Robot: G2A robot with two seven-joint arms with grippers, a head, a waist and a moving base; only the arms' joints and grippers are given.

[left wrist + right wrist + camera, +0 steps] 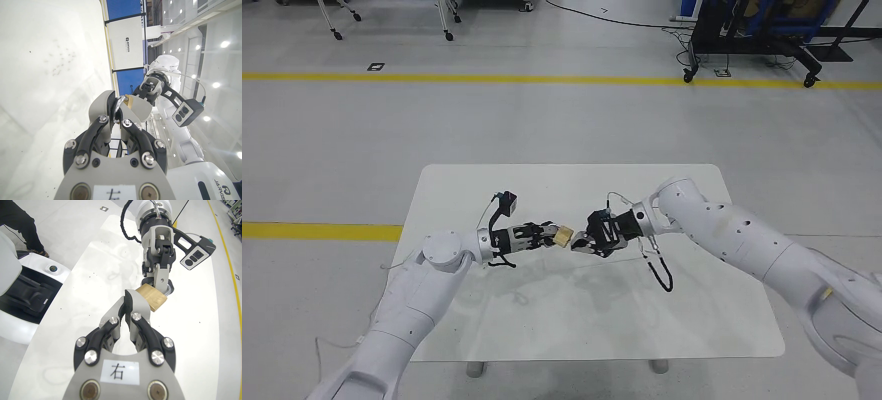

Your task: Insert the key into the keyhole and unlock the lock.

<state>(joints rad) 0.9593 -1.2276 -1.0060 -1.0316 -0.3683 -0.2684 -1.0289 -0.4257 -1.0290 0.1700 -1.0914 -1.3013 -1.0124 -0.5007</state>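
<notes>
Clamped by its shackle in left end effector (118, 108), above counter (692, 320): brass padlock (153, 298). Right end effector (127, 298) pinched shut at padlock body, key hidden. Risk: off-axis push pivoting padlock, jamming key.

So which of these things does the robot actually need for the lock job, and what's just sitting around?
Job: brass padlock, held by its shackle in the left gripper; right gripper, shut at the padlock's base.
Just around: white table; blue rack; yellow floor line.
</notes>
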